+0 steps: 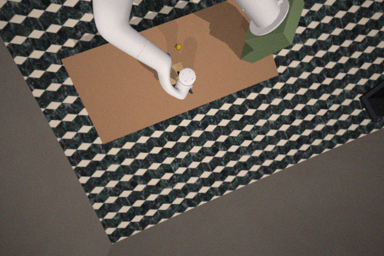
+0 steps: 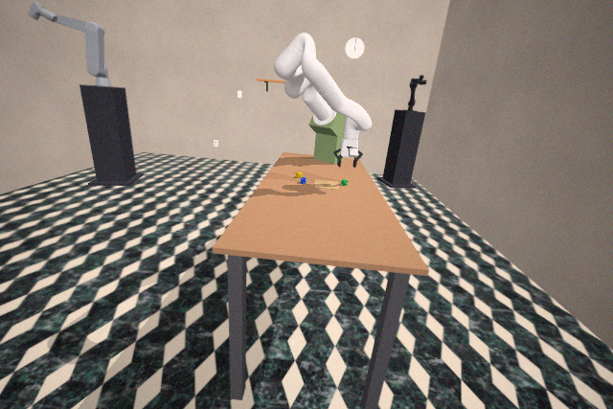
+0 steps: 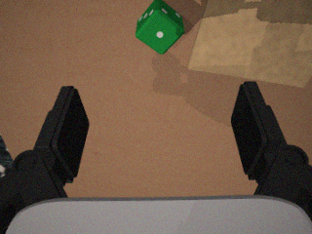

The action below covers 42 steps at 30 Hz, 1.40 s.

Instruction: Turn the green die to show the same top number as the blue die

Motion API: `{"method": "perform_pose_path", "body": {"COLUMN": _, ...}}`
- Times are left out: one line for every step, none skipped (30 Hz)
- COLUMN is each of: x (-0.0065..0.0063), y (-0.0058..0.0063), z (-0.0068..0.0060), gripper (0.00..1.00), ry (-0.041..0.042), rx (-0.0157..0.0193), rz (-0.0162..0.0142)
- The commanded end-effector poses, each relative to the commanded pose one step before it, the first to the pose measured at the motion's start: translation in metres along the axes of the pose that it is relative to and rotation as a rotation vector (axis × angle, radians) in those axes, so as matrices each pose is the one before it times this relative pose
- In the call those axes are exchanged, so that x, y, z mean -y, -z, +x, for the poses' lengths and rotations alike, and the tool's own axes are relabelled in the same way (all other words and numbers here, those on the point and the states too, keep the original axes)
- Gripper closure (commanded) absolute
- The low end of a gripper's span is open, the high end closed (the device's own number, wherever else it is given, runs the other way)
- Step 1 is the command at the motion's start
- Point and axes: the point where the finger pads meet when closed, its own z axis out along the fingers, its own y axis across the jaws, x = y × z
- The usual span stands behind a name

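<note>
The green die (image 2: pixel 344 181) (image 3: pixel 160 26) lies on the bare table just beside the corner of the tan mat (image 2: pixel 327 185) (image 3: pixel 260 42) (image 1: pixel 177 66). In the wrist view one of its faces shows a single pip, and the face next to it shows more. The blue die (image 2: pixel 303 180) and the yellow die (image 2: pixel 298 174) (image 1: pixel 179 47) lie farther left, off the mat. My gripper (image 2: pixel 348 165) (image 3: pixel 158 102) is open and empty. It hangs above the table, short of the green die. In the top view the wrist hides the green die.
The wooden table (image 1: pixel 123 101) (image 2: pixel 322 231) bears everything. The arm's green pedestal (image 1: pixel 272 39) (image 2: pixel 329 139) stands at its far end. The table's right edge runs close to the green die. Black pedestals (image 2: pixel 108 134) (image 2: pixel 403 147) stand on the floor, well away.
</note>
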Motion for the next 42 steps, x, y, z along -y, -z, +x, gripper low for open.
{"method": "perform_pose_path", "body": {"x": 0.00021, "y": -0.00118, "z": 0.00055, "gripper": 0.00, "ry": 0.11359, "rx": 0.01073, "rz": -0.00182}}
{"method": "perform_pose_path", "body": {"x": 0.00000, "y": -0.00017, "z": 0.00001, "gripper": 0.00, "ry": 0.01119, "rx": 0.00000, "rz": 0.00000}}
{"method": "perform_pose_path", "body": {"x": 0.00001, "y": -0.00103, "z": 0.00004, "gripper": 0.00, "ry": 0.06890, "rx": 0.00003, "rz": 0.00002}}
{"method": "perform_pose_path", "body": {"x": 0.00000, "y": -0.00080, "z": 0.00003, "gripper": 0.00, "ry": 0.05360, "rx": 0.00002, "rz": 0.00002}}
{"method": "perform_pose_path", "body": {"x": 0.00000, "y": -0.00018, "z": 0.00001, "gripper": 0.00, "ry": 0.01237, "rx": 0.00001, "rz": 0.00001}}
{"method": "perform_pose_path", "body": {"x": 0.00000, "y": -0.00056, "z": 0.00002, "gripper": 0.00, "ry": 0.03732, "rx": 0.00002, "rz": 0.00002}}
{"method": "perform_pose_path", "body": {"x": 0.00000, "y": -0.00038, "z": 0.00001, "gripper": 0.00, "ry": 0.02553, "rx": 0.00001, "rz": 0.00001}}
{"method": "perform_pose_path", "body": {"x": 0.00000, "y": -0.00053, "z": 0.00002, "gripper": 0.00, "ry": 0.03537, "rx": 0.00001, "rz": 0.00002}}
{"method": "perform_pose_path", "body": {"x": 0.00000, "y": -0.00036, "z": 0.00001, "gripper": 0.00, "ry": 0.02420, "rx": 0.00001, "rz": 0.00001}}
{"method": "perform_pose_path", "body": {"x": 0.00000, "y": -0.00059, "z": 0.00002, "gripper": 0.00, "ry": 0.03948, "rx": 0.00001, "rz": 0.00002}}
{"method": "perform_pose_path", "body": {"x": 0.00000, "y": -0.00025, "z": 0.00001, "gripper": 0.00, "ry": 0.01667, "rx": 0.00001, "rz": 0.00001}}
{"method": "perform_pose_path", "body": {"x": 0.00000, "y": -0.00068, "z": 0.00002, "gripper": 0.00, "ry": 0.04521, "rx": 0.00002, "rz": 0.00003}}
{"method": "perform_pose_path", "body": {"x": 0.00000, "y": -0.00011, "z": 0.00000, "gripper": 0.00, "ry": 0.00740, "rx": 0.00000, "rz": 0.00000}}
{"method": "perform_pose_path", "body": {"x": 0.00000, "y": -0.00073, "z": 0.00002, "gripper": 0.00, "ry": 0.04895, "rx": 0.00002, "rz": 0.00003}}
{"method": "perform_pose_path", "body": {"x": 0.00000, "y": -0.00053, "z": 0.00001, "gripper": 0.00, "ry": 0.03533, "rx": 0.00001, "rz": 0.00002}}
{"method": "perform_pose_path", "body": {"x": 0.00000, "y": -0.00015, "z": 0.00000, "gripper": 0.00, "ry": 0.00989, "rx": 0.00000, "rz": 0.00001}}
{"method": "perform_pose_path", "body": {"x": 0.00000, "y": 0.00000, "z": 0.00000, "gripper": 0.00, "ry": 0.00000, "rx": 0.00000, "rz": 0.00000}}
{"method": "perform_pose_path", "body": {"x": 0.00000, "y": 0.00000, "z": 0.00000, "gripper": 0.00, "ry": 0.00000, "rx": 0.00000, "rz": 0.00000}}
{"method": "perform_pose_path", "body": {"x": 0.00000, "y": -0.00062, "z": 0.00001, "gripper": 0.00, "ry": 0.04145, "rx": 0.00001, "rz": 0.00003}}
{"method": "perform_pose_path", "body": {"x": 0.00000, "y": -0.00056, "z": 0.00001, "gripper": 0.00, "ry": 0.03764, "rx": 0.00001, "rz": 0.00003}}
{"method": "perform_pose_path", "body": {"x": 0.00000, "y": -0.00051, "z": 0.00001, "gripper": 0.00, "ry": 0.03384, "rx": 0.00001, "rz": 0.00002}}
{"method": "perform_pose_path", "body": {"x": 0.00000, "y": -0.00045, "z": 0.00001, "gripper": 0.00, "ry": 0.03007, "rx": 0.00001, "rz": 0.00002}}
{"method": "perform_pose_path", "body": {"x": 0.00000, "y": -0.00040, "z": 0.00001, "gripper": 0.00, "ry": 0.02636, "rx": 0.00000, "rz": 0.00002}}
{"method": "perform_pose_path", "body": {"x": 0.00000, "y": -0.00034, "z": 0.00000, "gripper": 0.00, "ry": 0.02275, "rx": 0.00000, "rz": 0.00002}}
{"method": "perform_pose_path", "body": {"x": 0.00000, "y": -0.00029, "z": 0.00000, "gripper": 0.00, "ry": 0.01926, "rx": 0.00000, "rz": 0.00001}}
{"method": "perform_pose_path", "body": {"x": 0.00000, "y": -0.00024, "z": 0.00000, "gripper": 0.00, "ry": 0.01595, "rx": 0.00000, "rz": 0.00001}}
{"method": "perform_pose_path", "body": {"x": 0.00000, "y": -0.00019, "z": 0.00000, "gripper": 0.00, "ry": 0.01283, "rx": 0.00000, "rz": 0.00001}}
{"method": "perform_pose_path", "body": {"x": 0.00000, "y": -0.00015, "z": 0.00000, "gripper": 0.00, "ry": 0.00996, "rx": 0.00000, "rz": 0.00001}}
{"method": "perform_pose_path", "body": {"x": 0.00000, "y": -0.00011, "z": 0.00000, "gripper": 0.00, "ry": 0.00737, "rx": 0.00000, "rz": 0.00001}}
{"method": "perform_pose_path", "body": {"x": 0.00000, "y": -0.00008, "z": 0.00000, "gripper": 0.00, "ry": 0.00509, "rx": 0.00000, "rz": 0.00000}}
{"method": "perform_pose_path", "body": {"x": 0.00000, "y": -0.00005, "z": 0.00000, "gripper": 0.00, "ry": 0.00318, "rx": 0.00000, "rz": 0.00000}}
{"method": "perform_pose_path", "body": {"x": 0.00000, "y": -0.00003, "z": 0.00000, "gripper": 0.00, "ry": 0.00168, "rx": 0.00000, "rz": 0.00000}}
{"method": "perform_pose_path", "body": {"x": 0.00000, "y": -0.00001, "z": 0.00000, "gripper": 0.00, "ry": 0.00064, "rx": 0.00000, "rz": 0.00000}}
{"method": "perform_pose_path", "body": {"x": 0.00000, "y": 0.00000, "z": 0.00000, "gripper": 0.00, "ry": 0.00000, "rx": 0.00000, "rz": 0.00000}}
{"method": "perform_pose_path", "body": {"x": 0.00000, "y": 0.00000, "z": 0.00000, "gripper": 0.00, "ry": 0.00000, "rx": 0.00000, "rz": 0.00000}}
{"method": "perform_pose_path", "body": {"x": 0.00000, "y": 0.00000, "z": 0.00000, "gripper": 0.00, "ry": 0.00009, "rx": 0.00000, "rz": 0.00000}}
{"method": "perform_pose_path", "body": {"x": 0.00000, "y": 0.00000, "z": 0.00000, "gripper": 0.53, "ry": 0.00000, "rx": 0.00000, "rz": 0.00000}}
{"method": "perform_pose_path", "body": {"x": 0.00000, "y": 0.00000, "z": 0.00000, "gripper": 0.53, "ry": 0.00000, "rx": 0.00000, "rz": 0.00000}}
{"method": "perform_pose_path", "body": {"x": 0.00000, "y": 0.00000, "z": 0.00000, "gripper": 0.53, "ry": 0.00000, "rx": 0.00000, "rz": 0.00000}}
{"method": "perform_pose_path", "body": {"x": 0.00000, "y": 0.00000, "z": 0.00000, "gripper": 0.53, "ry": 0.00000, "rx": 0.00000, "rz": 0.00000}}
{"method": "perform_pose_path", "body": {"x": 0.00000, "y": 0.00000, "z": 0.00000, "gripper": 0.53, "ry": 0.00000, "rx": 0.00000, "rz": 0.00000}}
{"method": "perform_pose_path", "body": {"x": 0.00000, "y": 0.00000, "z": 0.00000, "gripper": 0.53, "ry": 0.00000, "rx": 0.00000, "rz": 0.00000}}
